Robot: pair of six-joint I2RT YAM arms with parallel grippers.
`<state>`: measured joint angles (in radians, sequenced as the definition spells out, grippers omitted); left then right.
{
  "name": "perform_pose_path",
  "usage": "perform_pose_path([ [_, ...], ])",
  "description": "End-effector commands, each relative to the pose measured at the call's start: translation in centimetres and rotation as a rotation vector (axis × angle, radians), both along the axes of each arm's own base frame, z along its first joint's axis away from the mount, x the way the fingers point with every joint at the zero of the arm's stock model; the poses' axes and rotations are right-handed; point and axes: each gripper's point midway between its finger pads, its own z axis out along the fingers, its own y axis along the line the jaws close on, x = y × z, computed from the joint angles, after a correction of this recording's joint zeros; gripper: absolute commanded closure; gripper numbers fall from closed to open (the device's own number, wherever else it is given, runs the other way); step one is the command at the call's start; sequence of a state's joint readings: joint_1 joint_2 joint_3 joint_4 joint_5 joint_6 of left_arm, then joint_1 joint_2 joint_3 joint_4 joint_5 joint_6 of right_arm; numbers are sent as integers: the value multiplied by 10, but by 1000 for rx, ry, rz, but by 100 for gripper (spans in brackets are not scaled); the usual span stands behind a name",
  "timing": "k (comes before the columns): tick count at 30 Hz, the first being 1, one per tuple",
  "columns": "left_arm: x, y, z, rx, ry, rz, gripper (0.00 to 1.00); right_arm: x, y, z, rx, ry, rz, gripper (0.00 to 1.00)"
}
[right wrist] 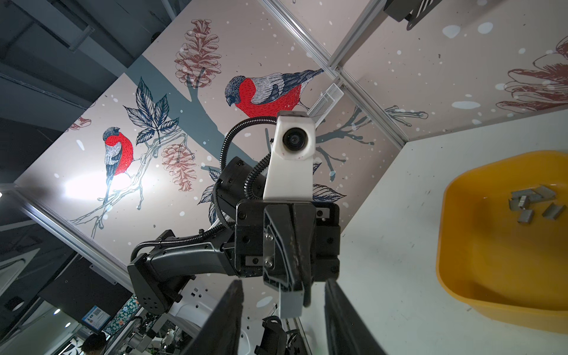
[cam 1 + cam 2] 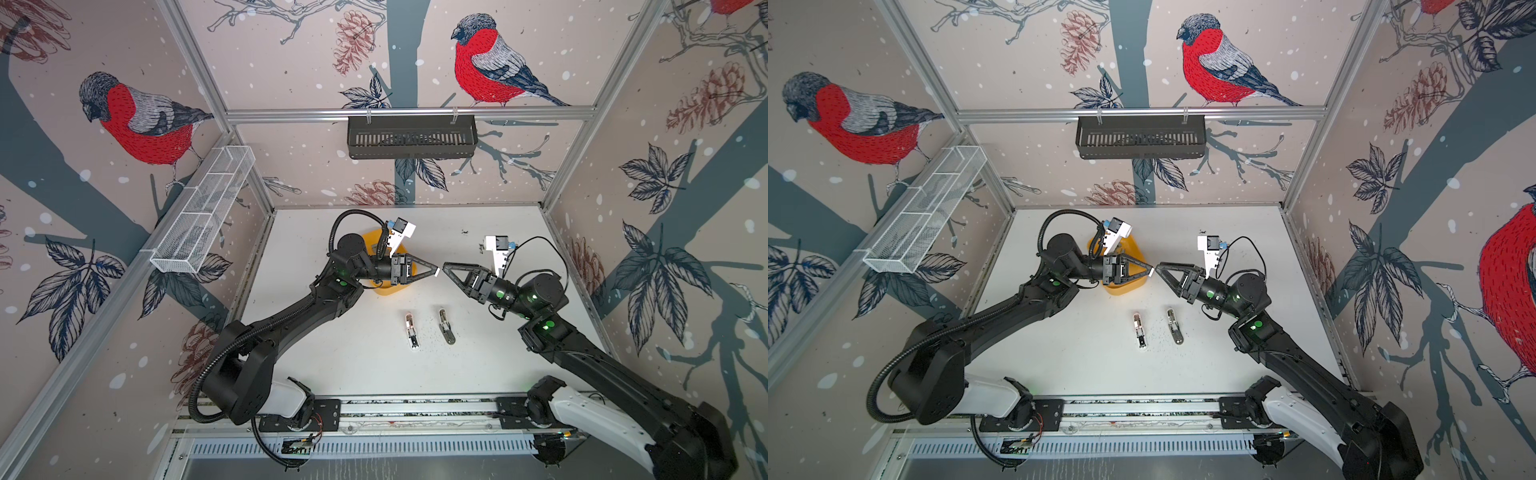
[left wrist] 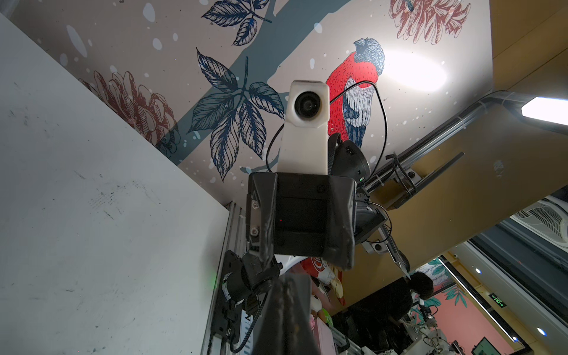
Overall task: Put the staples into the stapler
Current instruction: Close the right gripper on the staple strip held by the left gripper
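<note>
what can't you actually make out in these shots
- Pale stapler, dark stapler: too small in both top views to tell whether loaded.
- Yellow tray: contents hidden by the left arm in both top views.
- Staple strip: hidden in the left wrist view by the blurred left pincer.
</note>
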<state>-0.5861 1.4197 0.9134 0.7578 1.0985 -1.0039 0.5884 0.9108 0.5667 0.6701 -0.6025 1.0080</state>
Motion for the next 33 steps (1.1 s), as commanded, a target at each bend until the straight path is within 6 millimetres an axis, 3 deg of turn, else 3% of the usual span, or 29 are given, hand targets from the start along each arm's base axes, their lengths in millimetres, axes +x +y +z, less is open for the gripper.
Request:
perform_pose_path([
  [1,-5,0,11,-29,-49,-21,100,-1,1,7,4,-37,-5,57],
  [17,-7,-3,9,-24,-45,-28,100,-2,6,2,-12,-35,1,62],
  [33,-8,-4,7,-19,-43,-31,100,-1,6,0,-19,-33,-3,73],
])
